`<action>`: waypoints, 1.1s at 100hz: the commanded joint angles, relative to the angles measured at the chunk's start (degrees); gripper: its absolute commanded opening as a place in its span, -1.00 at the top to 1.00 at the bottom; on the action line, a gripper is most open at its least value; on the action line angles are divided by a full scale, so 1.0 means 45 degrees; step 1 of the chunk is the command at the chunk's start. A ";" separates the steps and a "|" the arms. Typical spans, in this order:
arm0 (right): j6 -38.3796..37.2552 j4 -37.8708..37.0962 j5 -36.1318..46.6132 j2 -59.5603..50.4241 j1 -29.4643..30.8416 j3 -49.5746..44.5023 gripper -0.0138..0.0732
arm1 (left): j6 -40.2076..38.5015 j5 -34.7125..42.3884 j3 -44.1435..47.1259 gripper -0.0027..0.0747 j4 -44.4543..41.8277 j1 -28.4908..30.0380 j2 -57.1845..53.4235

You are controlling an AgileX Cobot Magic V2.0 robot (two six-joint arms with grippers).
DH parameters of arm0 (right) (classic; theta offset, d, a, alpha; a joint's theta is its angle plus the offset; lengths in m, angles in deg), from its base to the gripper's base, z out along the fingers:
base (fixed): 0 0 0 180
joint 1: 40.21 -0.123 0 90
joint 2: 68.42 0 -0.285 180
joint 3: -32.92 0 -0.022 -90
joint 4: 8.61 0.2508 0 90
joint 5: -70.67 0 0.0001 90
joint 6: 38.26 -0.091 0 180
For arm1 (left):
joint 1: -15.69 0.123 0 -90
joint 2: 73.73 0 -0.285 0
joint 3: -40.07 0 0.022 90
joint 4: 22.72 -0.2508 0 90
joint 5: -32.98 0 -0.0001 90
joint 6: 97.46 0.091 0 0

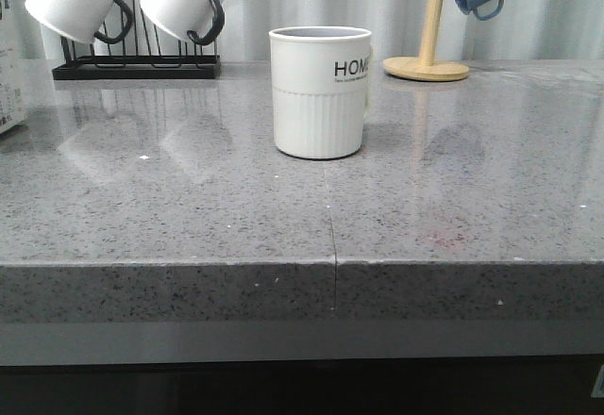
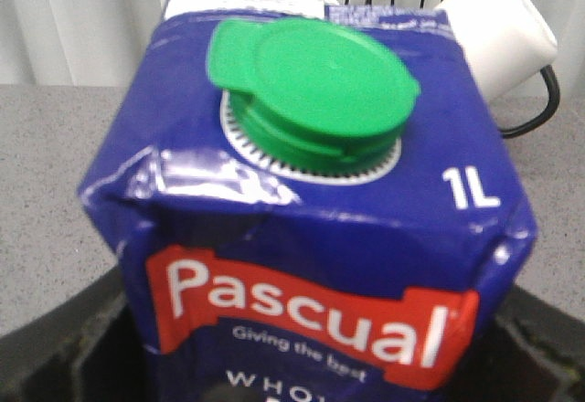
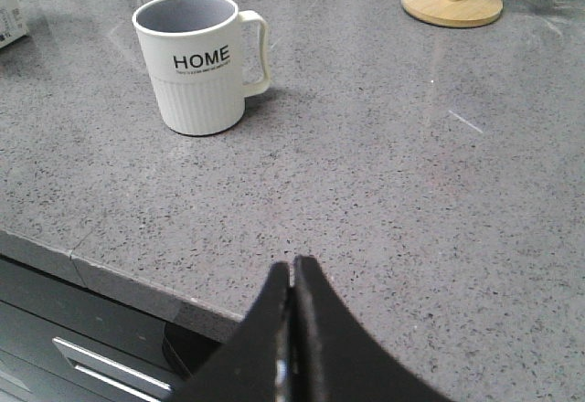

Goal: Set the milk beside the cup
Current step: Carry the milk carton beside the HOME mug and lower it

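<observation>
Filling the left wrist view, the milk (image 2: 311,228) is seen from above, its green cap (image 2: 311,87) closed on the dark blue top. The left hand is glimpsed only as dark shapes at either side of the carton; whether it pinches the carton cannot be told. The right hand (image 3: 291,329) is held with its fingers pressed together over the near edge of the tabletop (image 1: 170,217). Well beyond it, the cup (image 1: 319,91) stands upright, alone mid-tabletop. White mugs (image 1: 80,0) are hung on a black rack (image 1: 132,66) behind.
</observation>
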 commanded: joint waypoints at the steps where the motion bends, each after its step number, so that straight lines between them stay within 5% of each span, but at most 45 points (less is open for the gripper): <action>1: 0.0021 -0.0029 0.0884 0.0105 0.0015 0.0305 0.77 | -0.0089 0.1240 -0.0426 0.33 0.0078 -0.0345 -0.0828; 110: 0.0021 -0.0029 0.0884 0.0105 0.0015 0.0305 0.77 | -0.0089 0.1613 -0.2737 0.34 0.1751 -0.6258 0.1796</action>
